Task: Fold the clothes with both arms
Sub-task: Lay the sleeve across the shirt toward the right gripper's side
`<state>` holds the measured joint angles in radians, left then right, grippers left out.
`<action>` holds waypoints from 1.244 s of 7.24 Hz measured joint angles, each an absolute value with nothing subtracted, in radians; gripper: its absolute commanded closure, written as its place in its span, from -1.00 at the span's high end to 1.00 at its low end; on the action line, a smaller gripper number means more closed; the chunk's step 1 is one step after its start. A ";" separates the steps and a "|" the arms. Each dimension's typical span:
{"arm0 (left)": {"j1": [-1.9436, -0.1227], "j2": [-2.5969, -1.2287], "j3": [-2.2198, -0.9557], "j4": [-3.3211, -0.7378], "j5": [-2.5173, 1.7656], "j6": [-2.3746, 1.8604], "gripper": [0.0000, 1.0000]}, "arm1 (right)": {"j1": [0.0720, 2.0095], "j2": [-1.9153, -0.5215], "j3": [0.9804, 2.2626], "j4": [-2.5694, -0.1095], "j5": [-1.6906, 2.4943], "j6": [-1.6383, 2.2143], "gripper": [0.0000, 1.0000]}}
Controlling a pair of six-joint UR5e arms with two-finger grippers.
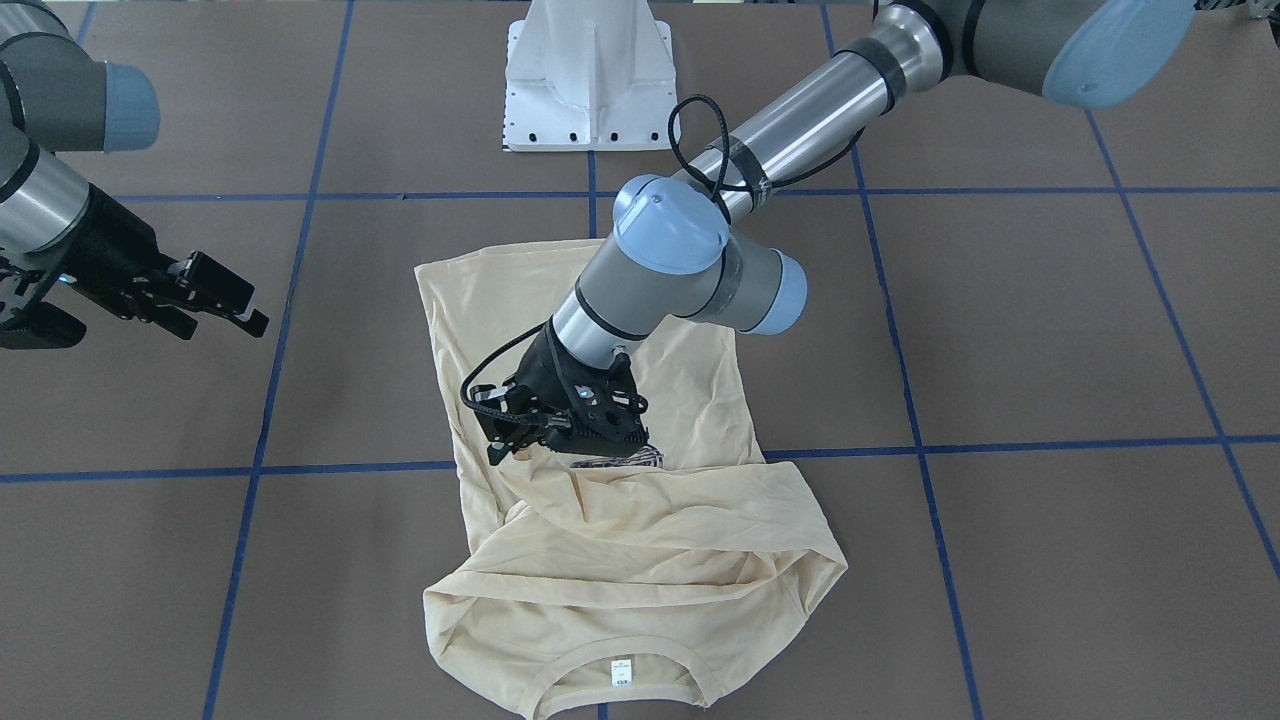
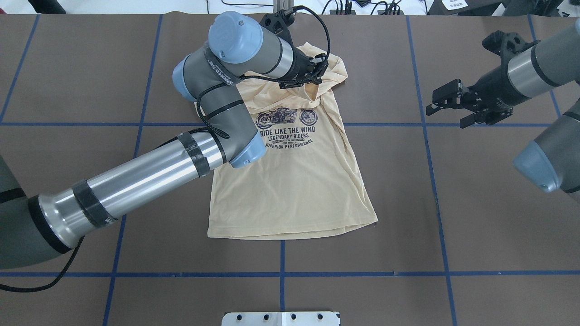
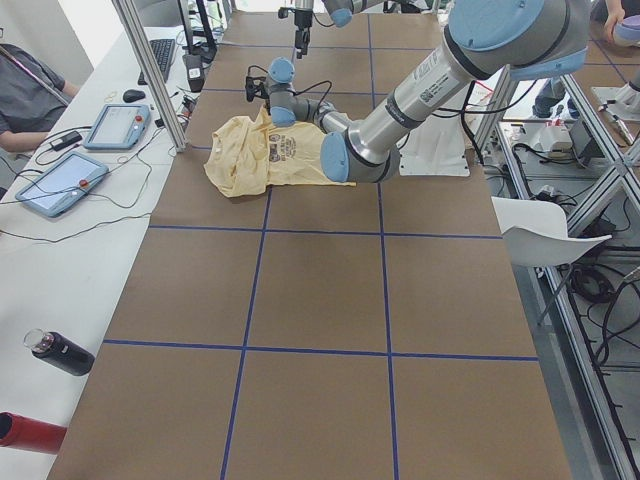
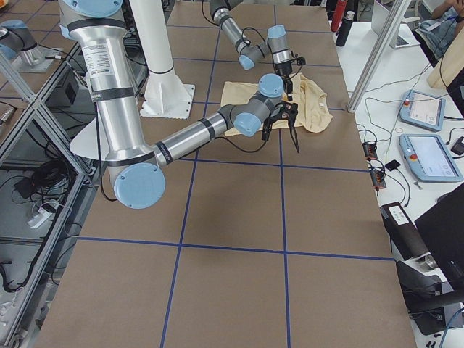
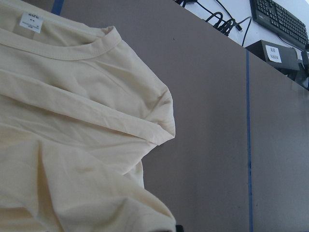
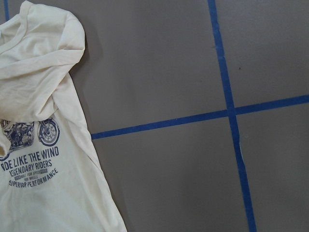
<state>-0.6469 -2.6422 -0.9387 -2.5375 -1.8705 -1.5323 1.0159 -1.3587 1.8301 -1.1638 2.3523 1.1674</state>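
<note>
Cream T-shirt (image 1: 640, 560) bunched in clamped left fingers (image 1: 500, 447); right fingers (image 1: 240, 315) apart, well clear.

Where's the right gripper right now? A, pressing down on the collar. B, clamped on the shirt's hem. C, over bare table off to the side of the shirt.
C: the right gripper hangs over the table, clear of the shirt, open and holding nothing.

Silver-and-grey arms (image 2: 136, 181) carry pale blue caps (image 2: 235, 34) and black cables (image 1: 671, 130).
</note>
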 measured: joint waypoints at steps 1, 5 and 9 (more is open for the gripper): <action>-0.636 -2.645 -0.920 -2.556 -1.856 -1.531 -1.00 | 1.018 -1.358 1.830 -1.164 2.355 1.167 0.99; -0.619 -2.668 -0.858 -2.613 -1.847 -1.530 -1.00 | 1.023 -1.355 1.825 -1.164 2.360 1.166 0.99; -0.609 -2.675 -0.854 -2.646 -1.846 -1.531 1.00 | 1.023 -1.353 1.824 -1.164 2.360 1.167 0.99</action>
<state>-0.6093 -2.6746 -0.8541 -2.6460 -1.8459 -1.5307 1.0232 -1.3533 1.8241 -1.1643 2.3603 1.1673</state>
